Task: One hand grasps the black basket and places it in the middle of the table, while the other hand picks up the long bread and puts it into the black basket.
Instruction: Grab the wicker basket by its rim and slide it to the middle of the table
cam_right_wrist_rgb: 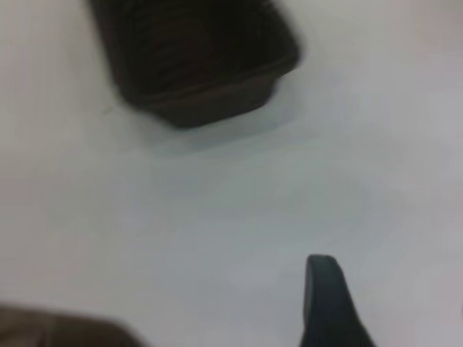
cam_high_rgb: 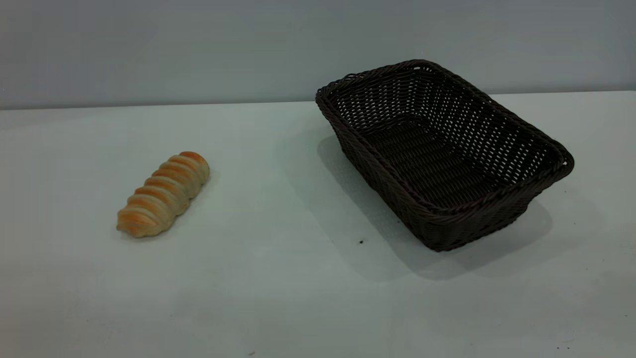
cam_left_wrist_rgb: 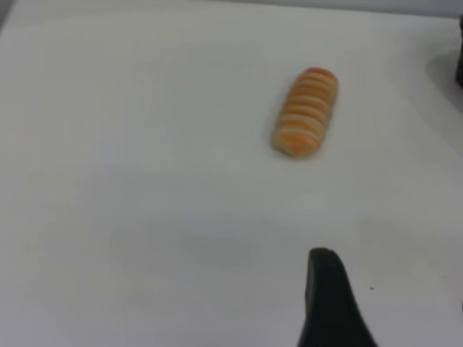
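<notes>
Left wrist view | long bread point(cam_left_wrist_rgb: 306, 112) well beyond jaws | untouched

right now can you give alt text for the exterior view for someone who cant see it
A long bread lies on the left of a white table, apart from an empty black basket standing on the right. No robot arm or gripper is in view.

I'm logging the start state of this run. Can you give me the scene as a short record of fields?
basket: black basket upright, right of table centre, nothing inside
bread: long bread lying on the table, left side, well apart from the basket
left gripper: one fingertip seen above bare table, short of the bread, holding nothing
right gripper: one fingertip seen above bare table, short of the basket, holding nothing
task progress: nothing grasped yet
</notes>
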### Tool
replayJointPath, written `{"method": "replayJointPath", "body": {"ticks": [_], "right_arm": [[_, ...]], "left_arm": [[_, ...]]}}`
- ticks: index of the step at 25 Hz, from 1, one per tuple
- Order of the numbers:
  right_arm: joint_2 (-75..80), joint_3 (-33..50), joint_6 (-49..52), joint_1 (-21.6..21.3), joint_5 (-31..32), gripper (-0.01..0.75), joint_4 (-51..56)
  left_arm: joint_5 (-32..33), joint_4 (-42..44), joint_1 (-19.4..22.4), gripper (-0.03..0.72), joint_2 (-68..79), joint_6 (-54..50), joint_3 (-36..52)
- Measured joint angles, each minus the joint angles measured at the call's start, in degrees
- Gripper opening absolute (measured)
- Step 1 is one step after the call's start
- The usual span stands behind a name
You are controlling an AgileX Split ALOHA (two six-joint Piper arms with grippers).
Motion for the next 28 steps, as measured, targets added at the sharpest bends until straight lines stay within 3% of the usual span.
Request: {"method": "replayJointPath", "body": {"ticks": [8, 14, 28], "right_arm": [[27.3, -6.7, -9.0, 0.0, -3.6, 0.449, 13.8], [46.3, -7.5, -11.7, 0.0, -11.5, 0.449, 21.5], [80.1, -12.2, -18.0, 0.0, -27.9, 0.447, 39.3]], "left_arm": [[-5.6, -0.3, 0.0, 0.468, 17.3, -0.8, -5.1], [-8.4, -0.3, 0.0, 0.468, 27.8, -0.9, -9.7], [-9.9, -0.1, 0.0, 0.468, 28.8, -0.9, -9.7]]}}
